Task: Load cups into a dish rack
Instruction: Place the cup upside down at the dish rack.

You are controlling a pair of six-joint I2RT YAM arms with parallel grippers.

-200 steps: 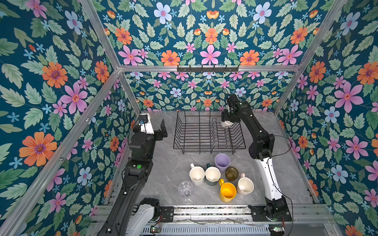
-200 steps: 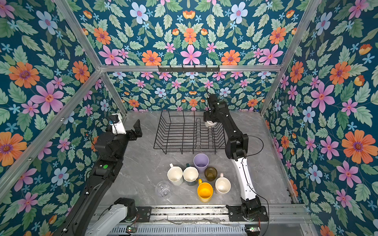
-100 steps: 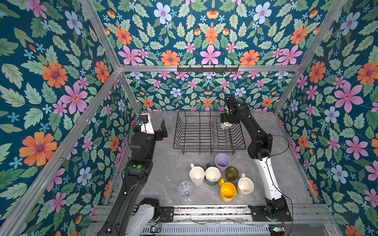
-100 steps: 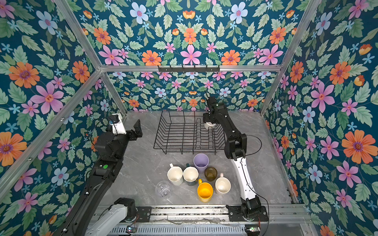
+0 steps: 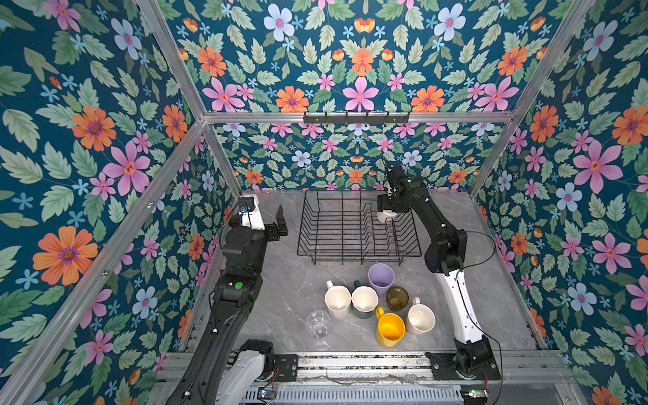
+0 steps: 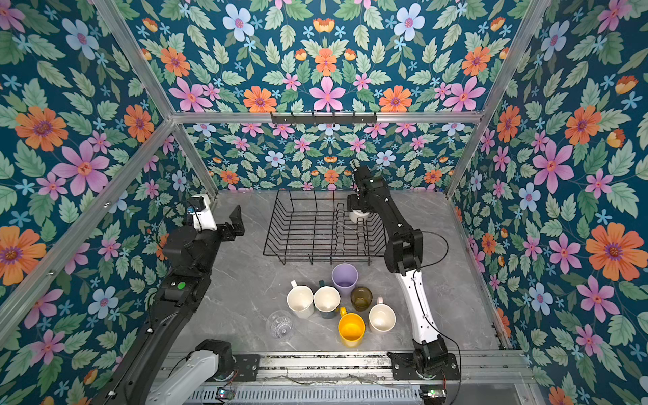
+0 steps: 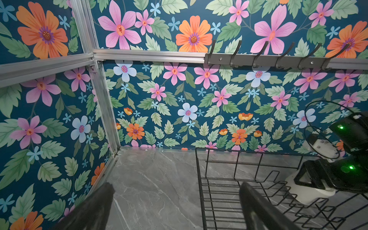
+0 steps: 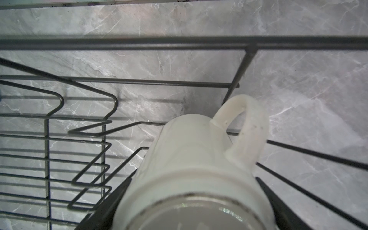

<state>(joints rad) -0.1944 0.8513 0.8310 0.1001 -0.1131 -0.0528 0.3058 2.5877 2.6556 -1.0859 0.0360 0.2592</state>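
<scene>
Placing step: the right gripper [image 5: 392, 207] clamps the white mug [image 8: 189, 155] upside down in the dish rack's [image 5: 357, 253] far right corner. Next it probably just lets go and lifts clear. Left gripper [image 7: 176, 186] sits wide open.

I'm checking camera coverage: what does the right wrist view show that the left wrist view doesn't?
Only the right wrist view: the handle and base of the white ceramic mug. Only the left wrist view: the grey metal hook rail on the floral wall, and the open left hand. Both: the mug gripped in the right hand, the black wire dish rack, the grey marble tabletop.
</scene>
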